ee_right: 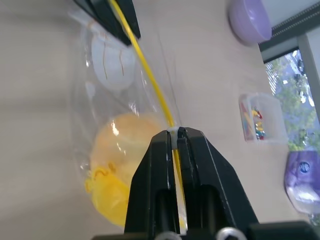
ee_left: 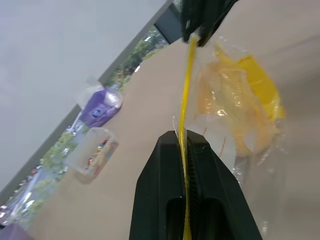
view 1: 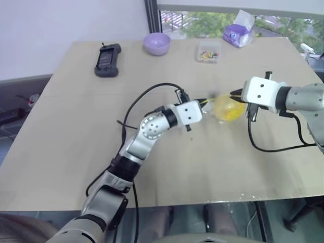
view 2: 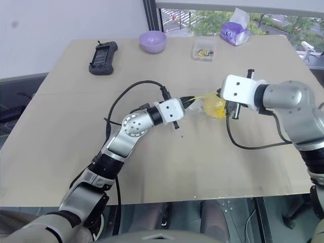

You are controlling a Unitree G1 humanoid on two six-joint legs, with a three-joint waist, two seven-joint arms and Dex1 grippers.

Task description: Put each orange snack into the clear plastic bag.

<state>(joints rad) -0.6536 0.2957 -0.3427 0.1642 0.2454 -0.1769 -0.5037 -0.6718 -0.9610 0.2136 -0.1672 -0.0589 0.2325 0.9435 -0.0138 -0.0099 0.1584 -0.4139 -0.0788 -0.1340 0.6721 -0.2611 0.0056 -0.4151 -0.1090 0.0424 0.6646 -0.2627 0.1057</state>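
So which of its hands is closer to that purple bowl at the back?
Left. The left gripper is out in front of the purple bowl; the right gripper is further off to the right, at the bag's other end.

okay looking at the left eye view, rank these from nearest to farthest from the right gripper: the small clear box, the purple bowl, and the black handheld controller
1. The small clear box, at the table's far edge, nearest to the right gripper.
2. The purple bowl, farther left along that edge.
3. The black handheld controller, farthest, toward the far left corner.
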